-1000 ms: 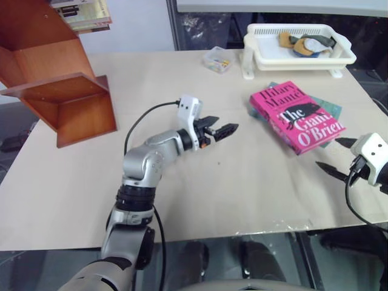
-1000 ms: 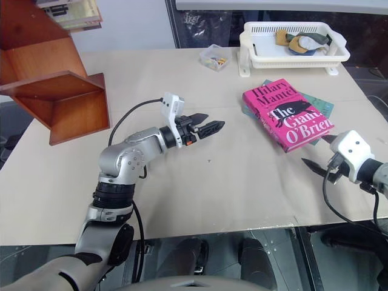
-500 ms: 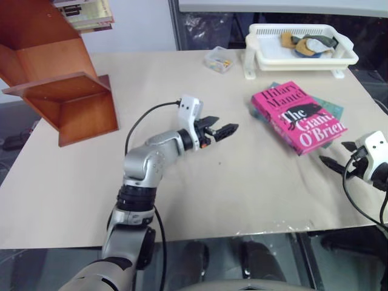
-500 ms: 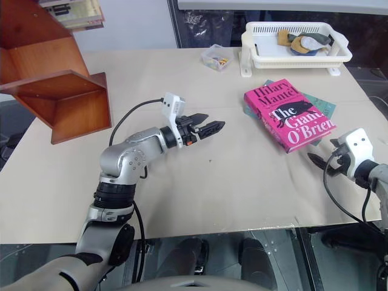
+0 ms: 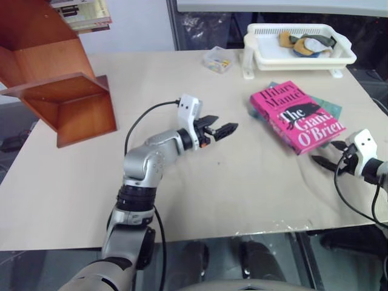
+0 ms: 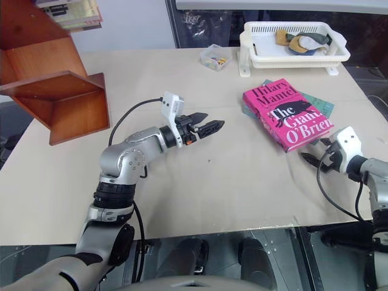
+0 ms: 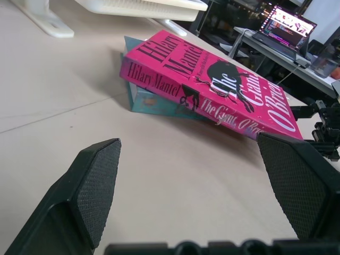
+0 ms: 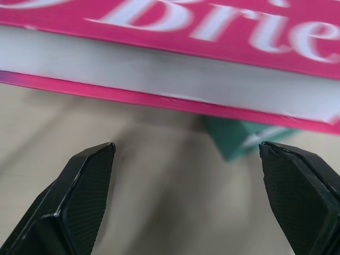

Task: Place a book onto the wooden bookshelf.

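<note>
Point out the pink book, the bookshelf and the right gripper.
pink book (image 5: pixel 297 115): left eye view, middle of its front cover.
bookshelf (image 5: pixel 66 115): left eye view, front face of its lowest compartment.
right gripper (image 5: pixel 332 154): left eye view, midway between its two fingertips.

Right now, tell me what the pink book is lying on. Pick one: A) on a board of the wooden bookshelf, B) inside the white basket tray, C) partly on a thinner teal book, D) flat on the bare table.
C: the pink book rests on top of the teal book, whose edges stick out from beneath it, on the table.
</note>
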Robot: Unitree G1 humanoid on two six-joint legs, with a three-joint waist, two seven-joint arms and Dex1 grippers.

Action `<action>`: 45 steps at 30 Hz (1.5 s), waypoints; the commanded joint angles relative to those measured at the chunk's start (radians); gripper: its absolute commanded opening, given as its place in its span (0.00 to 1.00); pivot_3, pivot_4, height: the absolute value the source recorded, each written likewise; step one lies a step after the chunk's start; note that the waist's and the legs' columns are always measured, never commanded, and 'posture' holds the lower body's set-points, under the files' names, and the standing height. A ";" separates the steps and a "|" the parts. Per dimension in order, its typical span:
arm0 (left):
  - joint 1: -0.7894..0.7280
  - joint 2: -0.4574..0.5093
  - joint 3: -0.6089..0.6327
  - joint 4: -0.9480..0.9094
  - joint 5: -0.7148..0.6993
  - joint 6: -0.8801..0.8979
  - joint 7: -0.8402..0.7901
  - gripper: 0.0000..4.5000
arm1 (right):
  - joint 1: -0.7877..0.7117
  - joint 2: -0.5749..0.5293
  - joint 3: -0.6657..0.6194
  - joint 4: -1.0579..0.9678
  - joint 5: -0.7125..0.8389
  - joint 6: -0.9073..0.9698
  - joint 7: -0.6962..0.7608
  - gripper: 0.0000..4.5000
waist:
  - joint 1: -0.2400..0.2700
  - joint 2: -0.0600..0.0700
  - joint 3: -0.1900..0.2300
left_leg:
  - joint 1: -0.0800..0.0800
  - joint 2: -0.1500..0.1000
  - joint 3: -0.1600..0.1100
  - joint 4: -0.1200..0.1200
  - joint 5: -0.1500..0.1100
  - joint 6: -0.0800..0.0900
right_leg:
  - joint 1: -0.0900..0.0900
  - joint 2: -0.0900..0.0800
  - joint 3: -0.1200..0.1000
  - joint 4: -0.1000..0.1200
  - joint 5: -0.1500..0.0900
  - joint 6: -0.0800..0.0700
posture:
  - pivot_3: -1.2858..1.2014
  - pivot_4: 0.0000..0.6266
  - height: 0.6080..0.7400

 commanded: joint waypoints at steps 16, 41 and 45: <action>-0.002 -0.004 0.010 -0.020 0.014 -0.025 -0.002 1.00 | 0.176 0.013 0.018 -0.559 0.290 0.383 0.196 0.99 | 0.002 0.000 0.000 | 0.000 0.000 -0.001 0.000 0.000 0.000 | 0.000 -0.001 0.000 0.000 0.000 0.000 | 0.52 0.24 1.00; -0.010 -0.080 0.015 0.023 -0.033 0.052 0.018 1.00 | 0.154 -0.140 -0.131 -0.685 0.392 0.516 0.160 0.99 | 0.006 -0.001 0.000 | -0.001 0.000 -0.002 0.000 0.000 0.000 | 0.000 -0.001 -0.002 0.000 0.000 0.000 | 0.52 0.24 1.00; -0.030 -0.152 0.053 0.069 -0.079 0.095 0.054 1.00 | 0.089 -0.108 -0.107 -0.632 0.339 0.452 0.107 0.99 | 0.006 -0.001 0.000 | -0.001 -0.001 -0.001 0.000 0.000 0.000 | 0.000 -0.002 -0.001 0.000 0.000 0.000 | 0.52 0.24 1.00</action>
